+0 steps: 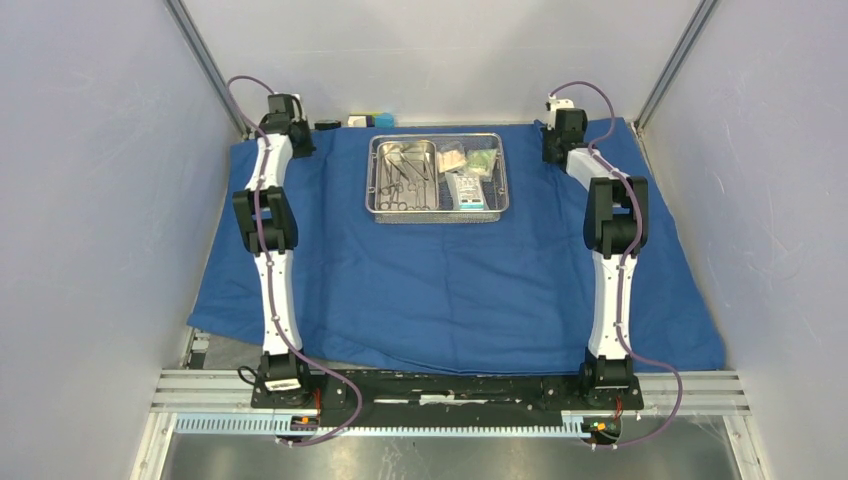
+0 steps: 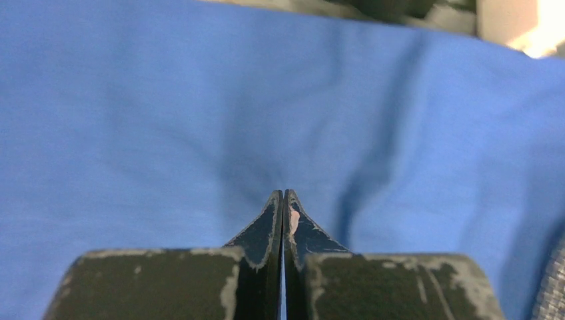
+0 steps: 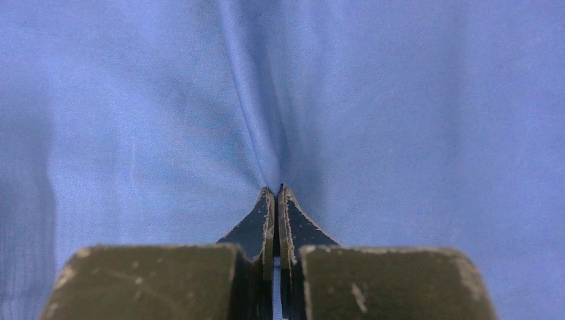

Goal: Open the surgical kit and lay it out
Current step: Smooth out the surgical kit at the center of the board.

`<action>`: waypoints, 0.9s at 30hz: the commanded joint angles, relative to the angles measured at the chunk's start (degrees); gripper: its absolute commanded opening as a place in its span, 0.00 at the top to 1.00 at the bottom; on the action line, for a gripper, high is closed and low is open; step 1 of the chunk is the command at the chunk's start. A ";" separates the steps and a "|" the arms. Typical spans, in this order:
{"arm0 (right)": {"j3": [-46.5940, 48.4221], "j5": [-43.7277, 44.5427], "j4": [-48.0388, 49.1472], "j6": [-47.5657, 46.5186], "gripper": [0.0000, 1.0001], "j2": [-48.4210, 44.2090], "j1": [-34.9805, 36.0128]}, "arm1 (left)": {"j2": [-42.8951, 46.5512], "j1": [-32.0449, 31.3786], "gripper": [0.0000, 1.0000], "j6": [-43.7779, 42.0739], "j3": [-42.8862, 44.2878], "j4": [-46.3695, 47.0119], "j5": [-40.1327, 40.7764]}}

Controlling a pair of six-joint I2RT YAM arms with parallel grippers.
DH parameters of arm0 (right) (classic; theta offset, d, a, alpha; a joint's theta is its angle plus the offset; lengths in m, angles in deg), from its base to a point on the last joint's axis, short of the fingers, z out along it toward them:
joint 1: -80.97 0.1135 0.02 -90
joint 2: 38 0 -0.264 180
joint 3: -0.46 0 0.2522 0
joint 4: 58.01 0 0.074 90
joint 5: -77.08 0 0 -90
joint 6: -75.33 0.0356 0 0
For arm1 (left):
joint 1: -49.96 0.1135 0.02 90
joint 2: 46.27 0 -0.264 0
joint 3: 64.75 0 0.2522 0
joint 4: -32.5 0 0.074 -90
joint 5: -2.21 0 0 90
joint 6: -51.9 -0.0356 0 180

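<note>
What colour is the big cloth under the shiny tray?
Plain blue. The cloth shows best in the top external view, spread out under the tray.

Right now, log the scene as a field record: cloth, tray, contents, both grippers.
cloth: blue cloth spread open under everything
tray: steel mesh tray at far centre, on cloth
inner pan: left half of tray, holding instruments
packets: right half of tray
left gripper: shut, over far left cloth
right gripper: shut, pinching a cloth crease, far right
</note>
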 commanded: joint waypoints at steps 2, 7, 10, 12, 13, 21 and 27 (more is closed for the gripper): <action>0.18 9.16 -2.47 -2.35 1.00 -1.78 -5.89 | -0.99 3.81 0.98 -4.95 3.95 5.75 11.57; 0.31 7.56 -2.55 -2.53 1.00 -1.25 -6.17 | -0.91 3.69 0.98 -5.32 3.39 5.32 11.66; 0.94 4.27 -2.97 -2.87 0.97 -0.65 -6.09 | 0.22 3.81 0.98 -5.51 1.67 5.63 10.81; 1.39 2.02 -3.15 -3.04 0.84 -0.42 -6.09 | 1.43 3.82 0.98 -5.58 0.09 6.27 9.89; 1.74 1.44 -3.25 -3.17 0.77 -0.40 -5.99 | 2.12 3.81 0.97 -5.56 -0.64 6.64 9.41; 2.89 -3.69 -4.09 -4.86 0.31 -2.40 -5.92 | 8.72 5.04 0.79 -5.06 -7.92 7.82 7.12; -2.36 -6.79 -1.30 -6.61 0.08 -8.85 -5.92 | 15.86 6.07 0.43 -5.22 -16.65 10.06 0.85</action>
